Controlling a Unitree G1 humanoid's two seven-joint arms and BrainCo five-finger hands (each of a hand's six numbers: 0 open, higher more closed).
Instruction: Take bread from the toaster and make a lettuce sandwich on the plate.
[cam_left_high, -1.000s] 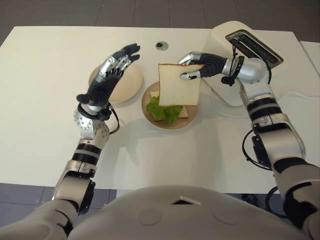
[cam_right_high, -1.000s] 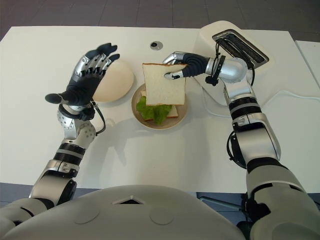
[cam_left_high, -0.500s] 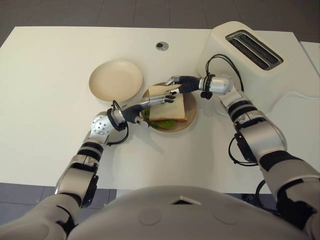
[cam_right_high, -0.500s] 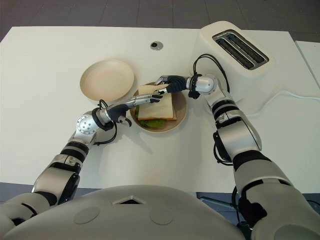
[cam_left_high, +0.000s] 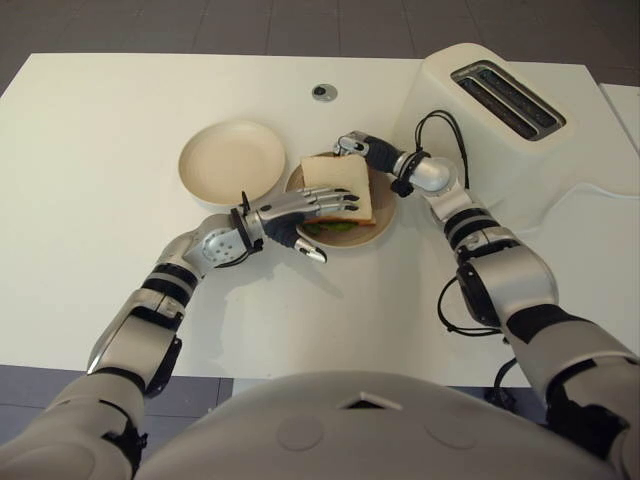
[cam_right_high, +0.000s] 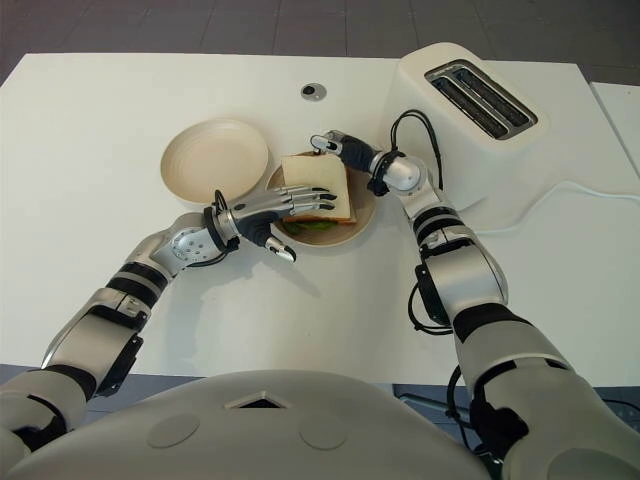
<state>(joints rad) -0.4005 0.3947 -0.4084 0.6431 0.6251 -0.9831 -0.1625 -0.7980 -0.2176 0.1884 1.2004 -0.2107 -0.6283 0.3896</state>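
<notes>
- Empty dish (cam_left_high: 231, 163): left of centre on the tabletop (cam_left_high: 90, 140), toward the far edge. Its rim sits just beside the plate's.
- Left hand (cam_left_high: 285, 213): spread wide and nearly flat, holding nothing. It lies across the left part of the top slice, with the thumb hanging down at the plate's near rim.
- Top slice (cam_left_high: 345, 183): lies on the plate (cam_left_high: 389, 212) at mid-tabletop and covers the lettuce (cam_left_high: 333, 229), which peeps out along the near edge.
- Handling (judgement): the bread is light, soft and easily dented, so press with flat fingers, not fingertips. To shift it, take it by two opposite crust edges, where it is stiffest. The lettuce is limp and likely slick, so the top slice may slide if pushed sideways.
- Right hand (cam_left_high: 356, 147): at the far edge of the top slice, on the side toward the toaster. Whether it holds the slice or only touches it, I cannot tell.
- Toaster (cam_left_high: 500, 105): at the far right corner of the tabletop. No bread stands up out of its slots.
- Views: the right eye view sets the left thumb apart from the plate rim more plainly. The left eye view shows more of the toaster's near side wall, and shows the lettuce fringe more plainly.
</notes>
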